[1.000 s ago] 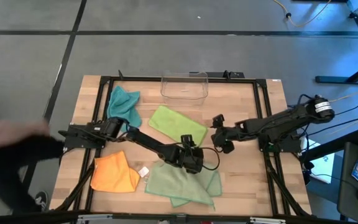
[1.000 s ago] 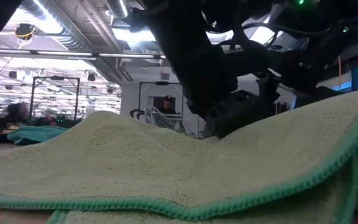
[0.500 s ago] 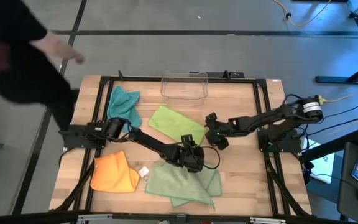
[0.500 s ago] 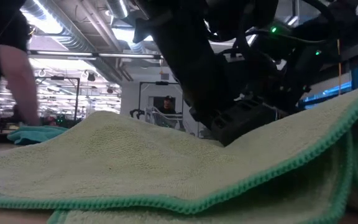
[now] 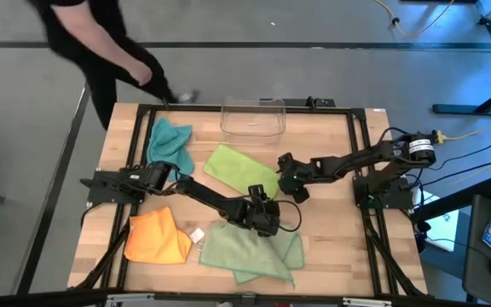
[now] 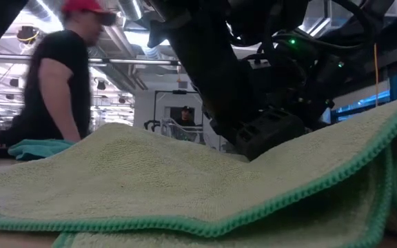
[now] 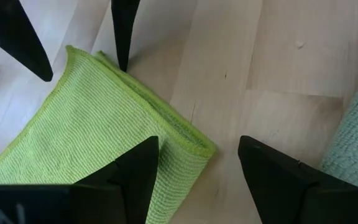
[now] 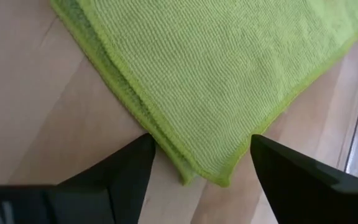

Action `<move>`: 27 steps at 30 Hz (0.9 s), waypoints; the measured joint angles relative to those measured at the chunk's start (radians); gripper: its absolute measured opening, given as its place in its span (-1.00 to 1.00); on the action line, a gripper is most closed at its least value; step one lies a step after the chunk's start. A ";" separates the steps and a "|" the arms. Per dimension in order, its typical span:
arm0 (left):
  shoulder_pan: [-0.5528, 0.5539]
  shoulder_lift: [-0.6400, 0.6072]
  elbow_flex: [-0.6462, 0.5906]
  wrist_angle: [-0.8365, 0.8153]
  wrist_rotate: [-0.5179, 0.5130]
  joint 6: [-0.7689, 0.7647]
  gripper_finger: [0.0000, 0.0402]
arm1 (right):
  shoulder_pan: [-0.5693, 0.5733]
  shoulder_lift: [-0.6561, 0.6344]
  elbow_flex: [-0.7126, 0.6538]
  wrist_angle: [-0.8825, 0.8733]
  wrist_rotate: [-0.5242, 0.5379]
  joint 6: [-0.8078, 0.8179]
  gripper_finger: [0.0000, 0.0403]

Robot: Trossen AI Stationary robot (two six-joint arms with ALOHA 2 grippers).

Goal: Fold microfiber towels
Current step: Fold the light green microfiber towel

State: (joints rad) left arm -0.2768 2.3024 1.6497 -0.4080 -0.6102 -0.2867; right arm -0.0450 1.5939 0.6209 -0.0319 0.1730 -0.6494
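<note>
The lime green towel (image 5: 241, 170) lies folded on the table's middle. My right gripper (image 5: 284, 177) is open, its fingers on either side of the towel's right corner (image 8: 197, 171). My left gripper (image 5: 259, 206) is open just above the towel's near corner (image 7: 197, 149), with the pale sage towel (image 5: 250, 251) rumpled on the table behind it. The sage towel fills the low view (image 6: 185, 186). The teal towel (image 5: 169, 141) lies bunched at the far left and the orange towel (image 5: 156, 239) lies folded at the near left.
A clear plastic bin (image 5: 252, 118) stands at the far edge, just beyond the lime towel. A person (image 5: 101, 43) walks past the table's far left corner, a hand (image 5: 160, 89) near the frame. Bare wood lies between the lime towel and the right edge.
My right gripper has gone toward the table's left, up to the lime towel's right corner. The person has walked from the table's left side round to its far left corner. The towels have stayed where they were.
</note>
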 joint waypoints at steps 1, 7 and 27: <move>0.000 0.000 0.000 0.000 0.000 0.000 0.09 | -0.003 0.000 0.000 -0.004 -0.004 0.015 0.31; 0.000 0.000 0.000 0.000 0.001 0.000 0.09 | -0.006 0.002 -0.001 -0.012 -0.016 0.042 0.05; 0.000 0.002 0.000 0.004 0.005 0.000 -0.24 | -0.006 0.002 -0.004 -0.014 -0.002 0.092 -0.43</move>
State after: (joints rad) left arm -0.2764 2.3047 1.6493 -0.4042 -0.6055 -0.2867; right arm -0.0513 1.5963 0.6170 -0.0462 0.1711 -0.5572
